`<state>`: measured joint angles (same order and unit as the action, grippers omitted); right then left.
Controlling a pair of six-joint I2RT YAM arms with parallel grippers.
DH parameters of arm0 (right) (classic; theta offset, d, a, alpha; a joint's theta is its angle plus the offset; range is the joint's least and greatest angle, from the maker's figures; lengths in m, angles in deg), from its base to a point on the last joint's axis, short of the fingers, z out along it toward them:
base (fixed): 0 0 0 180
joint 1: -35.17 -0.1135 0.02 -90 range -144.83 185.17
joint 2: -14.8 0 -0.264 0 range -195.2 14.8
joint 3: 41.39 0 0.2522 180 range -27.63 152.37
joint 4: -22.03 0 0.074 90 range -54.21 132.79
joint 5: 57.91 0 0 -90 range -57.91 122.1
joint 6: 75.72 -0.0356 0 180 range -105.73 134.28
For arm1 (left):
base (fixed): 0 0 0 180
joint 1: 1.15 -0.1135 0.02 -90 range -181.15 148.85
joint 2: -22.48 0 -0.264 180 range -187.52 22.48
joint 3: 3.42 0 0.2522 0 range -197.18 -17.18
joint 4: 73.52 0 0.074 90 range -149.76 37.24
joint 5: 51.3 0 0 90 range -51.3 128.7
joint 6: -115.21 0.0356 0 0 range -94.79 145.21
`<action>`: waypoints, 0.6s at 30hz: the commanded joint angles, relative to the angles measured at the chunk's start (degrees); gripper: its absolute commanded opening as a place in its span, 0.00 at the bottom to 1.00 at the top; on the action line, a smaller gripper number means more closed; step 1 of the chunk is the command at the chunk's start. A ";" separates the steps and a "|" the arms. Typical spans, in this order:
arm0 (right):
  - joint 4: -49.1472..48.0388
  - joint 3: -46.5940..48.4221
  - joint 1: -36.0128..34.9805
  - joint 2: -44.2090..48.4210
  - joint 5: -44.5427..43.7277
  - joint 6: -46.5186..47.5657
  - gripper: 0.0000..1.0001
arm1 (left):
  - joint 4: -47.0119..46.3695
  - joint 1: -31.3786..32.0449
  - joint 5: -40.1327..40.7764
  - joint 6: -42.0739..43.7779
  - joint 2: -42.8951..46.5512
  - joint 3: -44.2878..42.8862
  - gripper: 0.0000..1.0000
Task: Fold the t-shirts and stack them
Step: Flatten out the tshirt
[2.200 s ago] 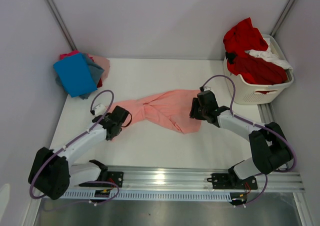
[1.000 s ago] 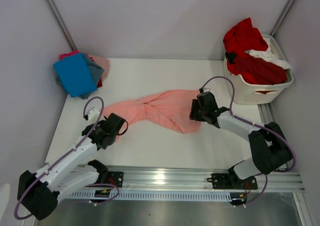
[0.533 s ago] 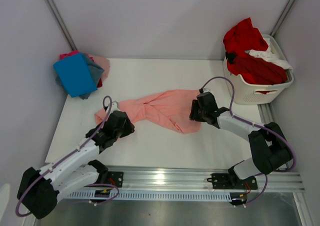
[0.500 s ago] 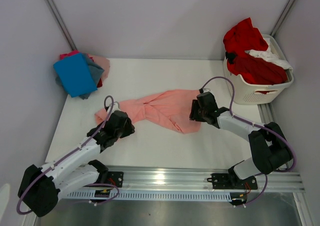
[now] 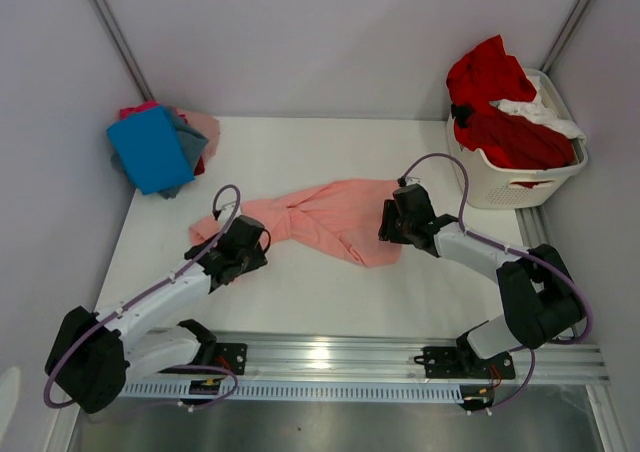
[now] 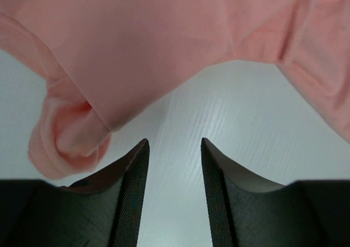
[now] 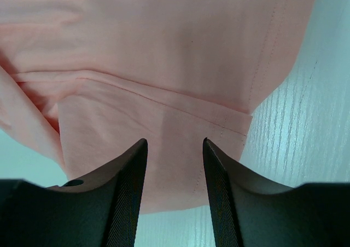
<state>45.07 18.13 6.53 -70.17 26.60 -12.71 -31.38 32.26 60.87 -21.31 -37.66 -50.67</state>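
**Spreading step: both jaws released at the ends of the salmon-pink shirt**

Working the salmon-pink t-shirt (image 5: 320, 222): lying mid-tabletop (image 5: 300, 162), stretched between the left and right edges, twisted and bunched around its middle. Not flat yet, so reading this as straightening ahead of the 1st fold.

Holding the left gripper (image 5: 250, 247) low at the shirt's left end, on the near-edge side. Jaws parted and gripping nothing: only bare surface showing between the fingers (image 6: 134, 176) in the left wrist view, with the cloth edge just beyond the tips and a rolled sleeve off to the left. Probably lining up for a pinch on that edge.

Hovering the right gripper (image 5: 390, 224) over the shirt's right end. Jaws parted here too, nothing pinched. Hem lying under the gap; cannot tell whether the tips are touching cloth. Likely set at that end so the 2 grippers can pull the twist out between them.

Reaching the left arm diagonally out from the near-left corner, forearm low and extended. Bending the right arm up from the near-right corner, then back toward the centre, wrist tipped down.

Leaving the folded stack, bright blue t-shirt (image 5: 150, 147) on top, at the far-left corner. Leaving the red t-shirt (image 5: 495, 102) and white t-shirt (image 5: 535, 112) waiting in the laundry basket (image 5: 520, 182) at the far-right corner.
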 commanded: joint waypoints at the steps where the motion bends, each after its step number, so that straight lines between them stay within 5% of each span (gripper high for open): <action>1: -0.58 -0.67 -0.27 1.21 0.22 -0.44 0.49 | 2.46 -0.27 2.79 -1.28 -2.70 -2.45 0.46; 18: -0.23 -1.64 -0.54 2.70 1.01 -0.35 0.49 | 1.68 -8.09 4.72 -2.35 -4.72 -2.01 0.45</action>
<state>45.31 16.75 6.49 -69.29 27.04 -12.71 -29.17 25.57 63.30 -22.76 -43.21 -50.87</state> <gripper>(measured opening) 0.490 0.452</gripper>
